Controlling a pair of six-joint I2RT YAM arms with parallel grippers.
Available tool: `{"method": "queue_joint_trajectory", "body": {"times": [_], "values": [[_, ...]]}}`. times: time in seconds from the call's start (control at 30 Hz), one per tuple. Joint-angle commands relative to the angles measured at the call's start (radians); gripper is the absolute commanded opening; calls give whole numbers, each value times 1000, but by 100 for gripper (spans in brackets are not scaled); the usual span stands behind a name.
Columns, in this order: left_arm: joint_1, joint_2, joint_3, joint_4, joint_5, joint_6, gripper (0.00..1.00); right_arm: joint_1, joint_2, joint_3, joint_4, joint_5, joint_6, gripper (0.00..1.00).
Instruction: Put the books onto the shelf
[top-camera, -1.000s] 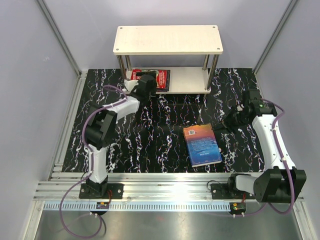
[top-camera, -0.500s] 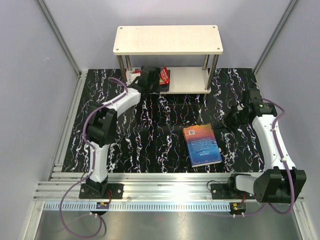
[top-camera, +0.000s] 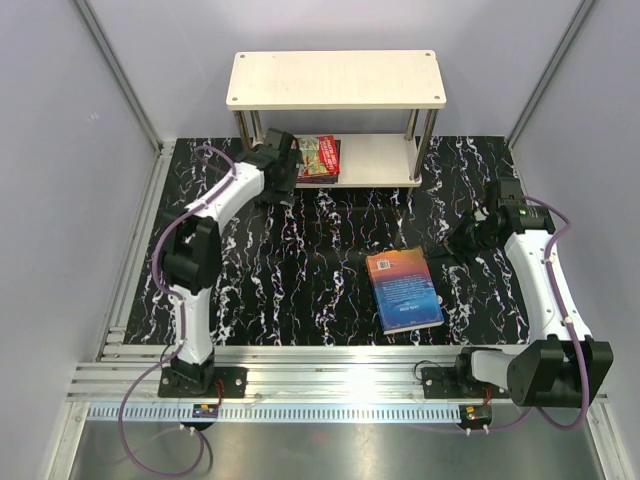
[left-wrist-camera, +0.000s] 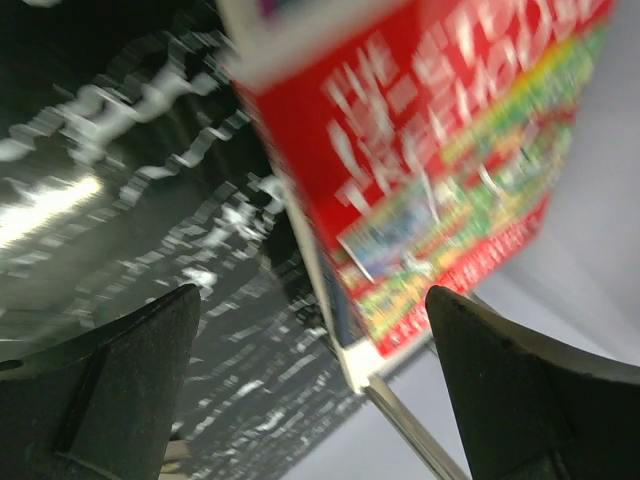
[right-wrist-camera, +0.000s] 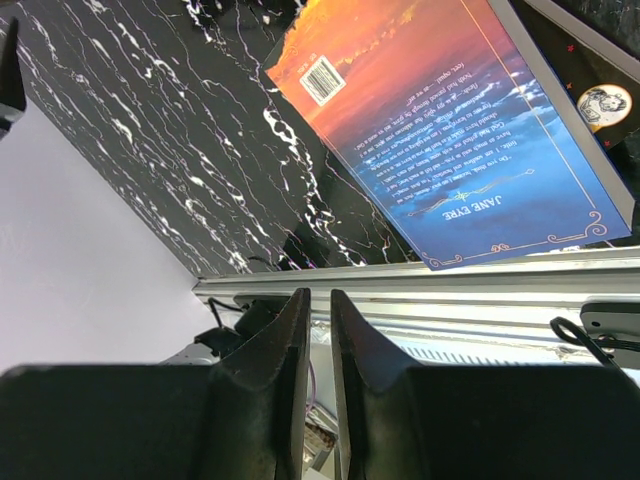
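The shelf (top-camera: 335, 78) stands at the back of the table, two cream boards on silver posts. A red "Treehouse" book (top-camera: 322, 157) lies flat on the left of its lower board (top-camera: 385, 160). My left gripper (top-camera: 281, 163) hovers just left of that book, wide open and empty. In the left wrist view the red book (left-wrist-camera: 440, 150) fills the upper right, beyond the spread fingertips (left-wrist-camera: 130, 380). A blue-and-orange book (top-camera: 404, 290) lies flat on the table's middle right. My right gripper (top-camera: 462, 238) hangs beside its far right corner, shut on nothing. That same book (right-wrist-camera: 450, 130) shows in the right wrist view.
The tabletop (top-camera: 300, 280) is black marble-patterned. Aluminium rails (top-camera: 330, 375) run along the near edge, where both arm bases sit. Grey walls with metal corner struts (top-camera: 115, 75) close in the left, right and back. A silver shelf post (left-wrist-camera: 415, 435) shows near the left gripper.
My left gripper opened fully and drew back to the left off the red book, which stays on the lower board. The right arm and the blue-and-orange book have not moved.
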Motion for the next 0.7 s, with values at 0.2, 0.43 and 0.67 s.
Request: {"method": "queue_joint_trajectory", "body": {"times": [0.2,0.43,0.67], "values": [[-3,-265,-169,97,124,487,99,8,65,-10,17,61,-80,21],[-182,-316,-454,307,385,760,99,-7,206,-46,23,241,-141,34],[-415,-185,-403,289,497,828,99,-55,338,-88,132,270,-186,87]]}}
